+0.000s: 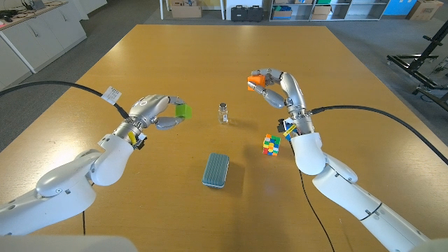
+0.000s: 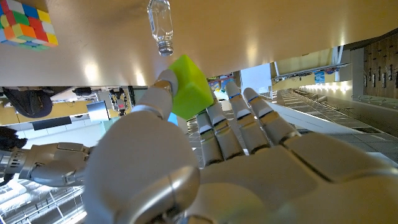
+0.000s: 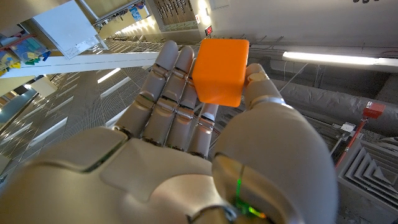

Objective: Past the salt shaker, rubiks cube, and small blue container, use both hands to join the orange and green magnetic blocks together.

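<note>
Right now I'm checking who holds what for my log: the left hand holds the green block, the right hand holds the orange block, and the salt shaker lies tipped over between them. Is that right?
Not quite. The salt shaker stands upright, as the head view shows. The rest holds: the left hand holds the green block and the right hand holds the orange block.

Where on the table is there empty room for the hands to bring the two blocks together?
Bare wood lies beyond the salt shaker, between the left hand holding the green block and the right hand holding the orange block. Nearer the robot it is crowded: rubiks cube, blue container.
</note>
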